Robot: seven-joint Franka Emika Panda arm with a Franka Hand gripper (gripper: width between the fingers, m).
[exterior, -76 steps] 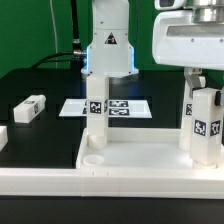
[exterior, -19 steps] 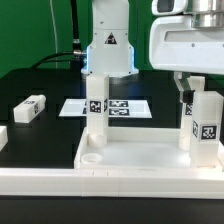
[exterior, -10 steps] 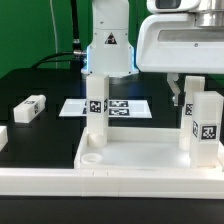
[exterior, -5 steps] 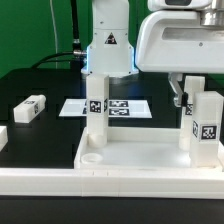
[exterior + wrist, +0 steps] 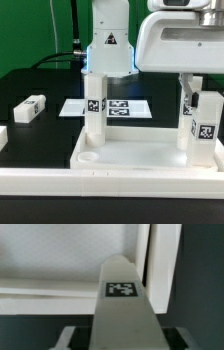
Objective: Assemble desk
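The white desk top (image 5: pixel 140 165) lies rim-up at the front. Three legs stand upright in it: one at the far corner on the exterior view's left (image 5: pixel 95 108), and two on the right, a rear one (image 5: pixel 187 125) and a front one (image 5: pixel 207 130). My gripper (image 5: pixel 196 96) is down over the top of the front right leg. In the wrist view that tagged leg (image 5: pixel 122 291) runs up between my fingers (image 5: pixel 74 336), with a narrow dark strip on each side. My gripper (image 5: pixel 122 339) is closed on it. The desk top (image 5: pixel 60 258) lies behind.
A fourth leg (image 5: pixel 30 108) lies loose on the black table at the exterior view's left. The marker board (image 5: pixel 125 105) lies flat behind the desk top. The robot base (image 5: pixel 108 45) stands at the back. An open hole (image 5: pixel 90 157) shows in the near left corner of the top.
The gripper let go of the front right leg, turned at the wrist, and in the last half second closed again on that leg's top.
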